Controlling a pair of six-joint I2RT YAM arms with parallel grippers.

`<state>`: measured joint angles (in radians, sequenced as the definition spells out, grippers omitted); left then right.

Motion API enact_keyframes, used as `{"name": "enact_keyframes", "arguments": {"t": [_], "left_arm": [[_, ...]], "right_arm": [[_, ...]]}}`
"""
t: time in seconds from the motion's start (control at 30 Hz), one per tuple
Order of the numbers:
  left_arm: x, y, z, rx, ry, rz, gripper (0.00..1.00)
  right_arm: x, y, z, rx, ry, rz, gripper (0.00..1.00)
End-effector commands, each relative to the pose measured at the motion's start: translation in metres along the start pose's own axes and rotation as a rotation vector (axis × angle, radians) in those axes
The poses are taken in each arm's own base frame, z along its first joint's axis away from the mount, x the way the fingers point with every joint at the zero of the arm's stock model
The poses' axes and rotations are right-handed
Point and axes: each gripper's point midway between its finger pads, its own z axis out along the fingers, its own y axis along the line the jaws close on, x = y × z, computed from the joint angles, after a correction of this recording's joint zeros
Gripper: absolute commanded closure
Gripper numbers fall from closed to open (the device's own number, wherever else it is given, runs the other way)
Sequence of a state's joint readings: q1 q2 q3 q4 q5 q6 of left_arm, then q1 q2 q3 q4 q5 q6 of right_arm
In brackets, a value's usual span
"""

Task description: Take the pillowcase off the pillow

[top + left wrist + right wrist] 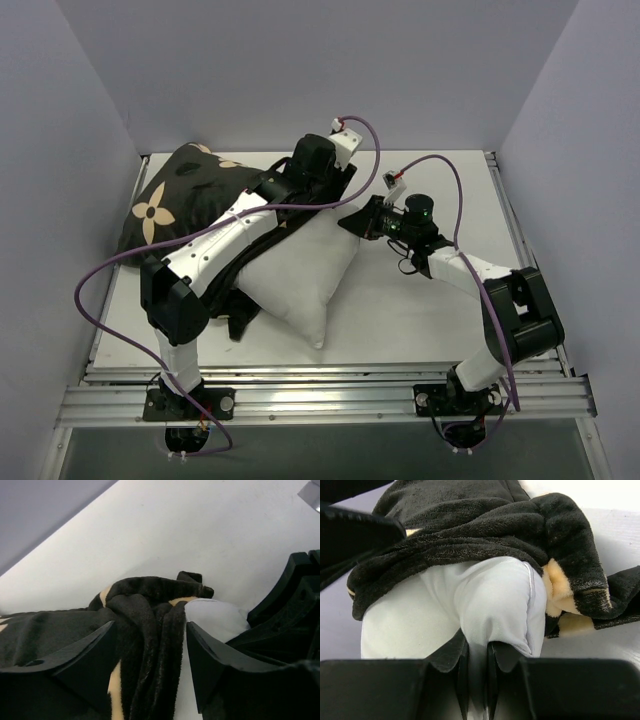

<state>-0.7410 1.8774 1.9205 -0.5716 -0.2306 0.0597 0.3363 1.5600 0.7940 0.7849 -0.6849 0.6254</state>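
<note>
Pinching a corner of the white pillow (485, 605), the right fingers (447, 660) are seen closed tight on its cloth. The left fingers (210, 665) are held partly apart, with bunched folds of the black flowered pillowcase (150, 625) caught between them but not clamped. The pillowcase is gathered over the pillow's far left part, and the pillow's near half is seen bare on the table (420, 300).

white table (420, 310), pale grey walls (300, 70) — aluminium rail (330, 400)
</note>
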Motion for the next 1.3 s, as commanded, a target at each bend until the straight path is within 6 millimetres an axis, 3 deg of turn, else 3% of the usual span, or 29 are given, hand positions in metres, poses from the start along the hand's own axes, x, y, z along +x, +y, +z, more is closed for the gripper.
{"name": "enact_keyframes", "arguments": {"t": [0.0,0.17,0.2,0.43,0.73,0.83,0.87,0.93,0.97,1.07,1.27], "left_arm": [[-0.012,-0.011,-0.021,0.083,-0.037,0.017,0.34],[0.01,-0.013,-0.021,0.12,0.039,0.068,0.34],[0.015,-0.011,-0.021,0.111,0.056,0.078,0.38],[0.028,0.007,-0.016,0.044,0.107,0.103,0.49],[0.042,0.01,-0.006,0.027,0.147,0.113,0.53],[0.045,0.015,-0.002,0.011,0.154,0.11,0.71],[0.046,0.018,0.0,0.006,0.159,0.105,0.82],[0.048,0.021,0.002,-0.001,0.165,0.103,0.96],[0.05,0.023,0.004,-0.007,0.167,0.102,0.97],[0.053,0.045,0.011,-0.088,0.173,0.083,0.98],[0.05,0.133,0.014,-0.359,0.185,0.006,0.98]], "right_arm": [[-0.012,0.028,-0.004,-0.073,-0.021,-0.077,1.0],[-0.012,0.027,-0.006,-0.059,-0.019,-0.086,1.0],[-0.013,0.028,-0.007,-0.059,-0.021,-0.09,1.0],[-0.01,0.027,-0.007,-0.048,-0.012,-0.094,1.0],[-0.011,0.028,-0.009,-0.039,-0.011,-0.107,1.0],[-0.012,0.03,-0.01,-0.043,-0.011,-0.111,1.0],[-0.013,0.032,-0.011,-0.044,-0.012,-0.113,1.0],[-0.014,0.035,-0.013,-0.047,-0.012,-0.119,1.0],[-0.016,0.039,-0.017,-0.048,-0.011,-0.128,1.0],[-0.018,0.048,-0.026,-0.045,-0.007,-0.14,1.0],[-0.044,0.097,-0.077,-0.032,-0.065,-0.243,1.0]]}}
